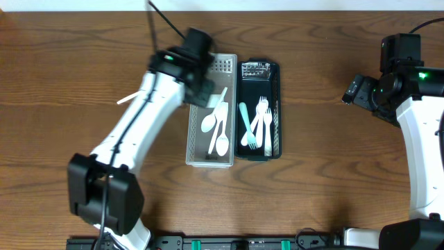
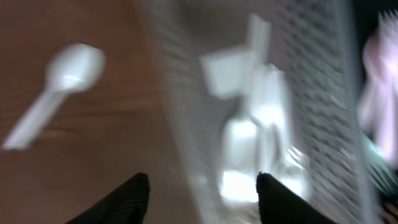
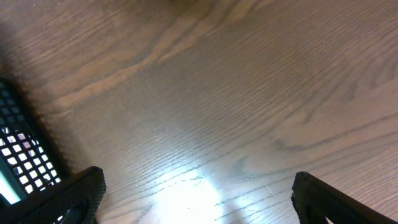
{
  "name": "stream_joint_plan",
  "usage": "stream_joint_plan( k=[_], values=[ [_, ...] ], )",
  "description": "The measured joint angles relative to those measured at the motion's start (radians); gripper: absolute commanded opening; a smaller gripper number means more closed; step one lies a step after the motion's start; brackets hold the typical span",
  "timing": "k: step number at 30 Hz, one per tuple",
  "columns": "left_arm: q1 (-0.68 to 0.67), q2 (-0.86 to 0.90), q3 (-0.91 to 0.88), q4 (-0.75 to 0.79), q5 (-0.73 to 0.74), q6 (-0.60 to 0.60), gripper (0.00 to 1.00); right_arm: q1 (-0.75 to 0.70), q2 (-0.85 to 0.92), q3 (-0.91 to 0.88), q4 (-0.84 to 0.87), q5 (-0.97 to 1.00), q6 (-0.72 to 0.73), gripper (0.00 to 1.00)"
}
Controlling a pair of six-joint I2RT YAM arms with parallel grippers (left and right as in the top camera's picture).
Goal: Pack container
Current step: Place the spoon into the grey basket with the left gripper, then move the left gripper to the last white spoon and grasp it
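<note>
Left gripper [image 2: 202, 199]: jaws spread, and we see nothing pinched between them. They hang over the left wall of the white basket [image 1: 191, 139]. The wall's mesh runs up between the two fingertips. Left of the jaws lies bare table [image 1: 333, 173] with one loose spoon [image 2: 62, 87] on it, well apart from the basket. Right of the jaws is the basket's inside, with pale shapes in it.

The left wrist view is smeared, so we cannot tell whether either fingertip touches the rim. From overhead the wrist covers the basket's top left corner and hides the fingers.

The basket holds white spoons [image 1: 220, 139]. The black tray [image 1: 277, 104] sits touching its right side, holding white forks [image 1: 262, 114] and a teal fork [image 1: 245, 125]. At the tray's top end is a clear item [image 1: 255, 69] that we cannot make out.

Right gripper [image 3: 208, 205]: jaws spread wide and empty, with open wood grain ahead and between them. Far to the left of the jaws, a corner of the black tray is cut off by the frame edge.
</note>
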Motion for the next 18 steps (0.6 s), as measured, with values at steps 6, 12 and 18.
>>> stream_joint_plan(
  k=[6, 12, 18],
  values=[
    [0.185, 0.004, 0.014, 0.065, -0.077, 0.137, 0.60, 0.000, 0.000, 0.000, 0.000, 0.000, 0.000, 0.99],
    [0.344, 0.107, 0.017, 0.087, -0.007, 0.363, 0.58, 0.000, 0.000, 0.000, 0.000, 0.000, 0.000, 0.99],
    [0.404, 0.245, 0.017, 0.145, 0.064, 0.537, 0.59, 0.000, 0.000, 0.000, -0.005, 0.000, 0.000, 0.99]
  ],
)
